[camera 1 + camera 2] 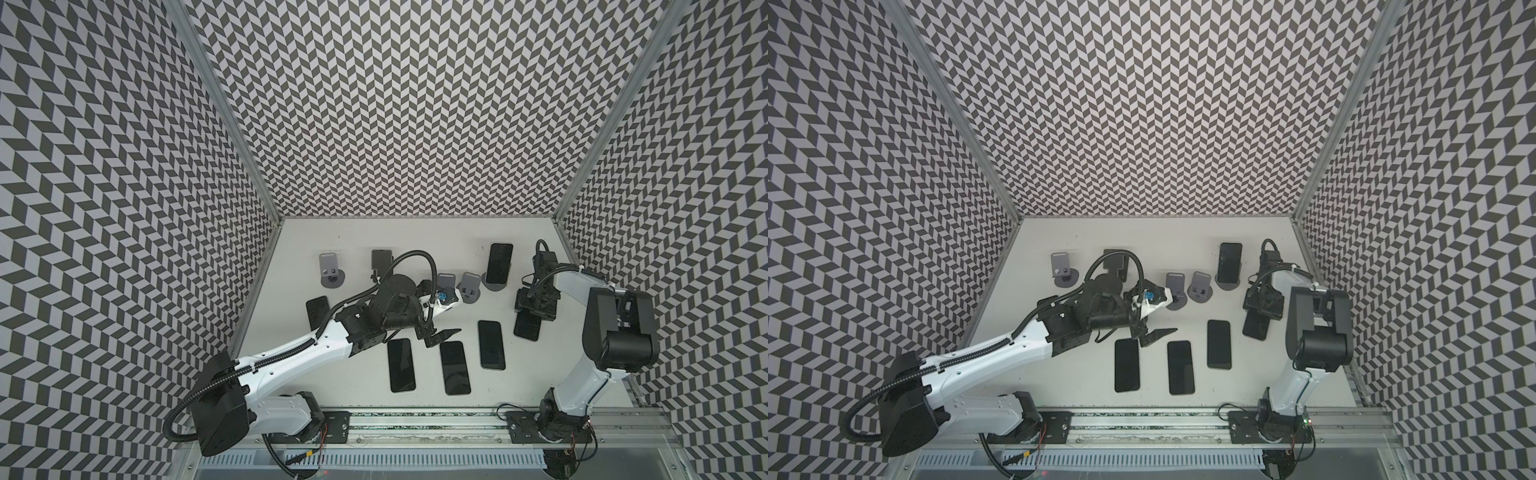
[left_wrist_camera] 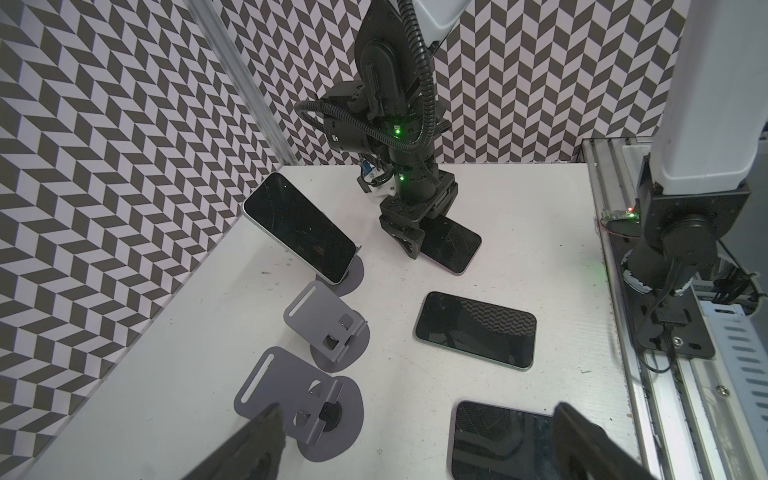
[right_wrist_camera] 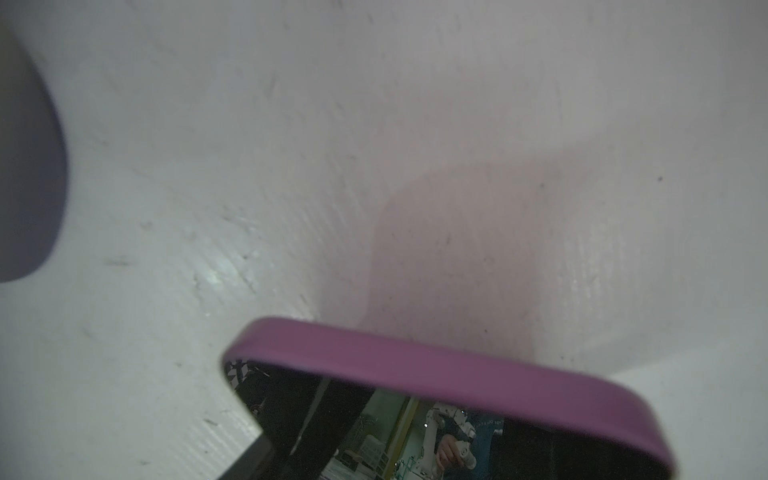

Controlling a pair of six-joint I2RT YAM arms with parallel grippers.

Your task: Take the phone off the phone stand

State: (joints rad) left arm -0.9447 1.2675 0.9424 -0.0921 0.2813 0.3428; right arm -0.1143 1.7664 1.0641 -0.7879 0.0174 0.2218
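1. The purple-edged phone point(image 2: 451, 245) lies screen up and nearly flat, its glass black. One short end is clamped in the right gripper point(image 1: 533, 316), and the rest juts out from the fingers toward the arm's base.
2. The pale-edged phone point(image 1: 498, 262) has a dark screen. It leans back upright on the grey, round-based phone stand point(image 1: 494, 286), just beyond and to the left of the right gripper, apart from it.

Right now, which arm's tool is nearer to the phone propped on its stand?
Right. The right tool, shut on a purple-edged phone, is just beside the propped phone; the left tool is open, farther away.
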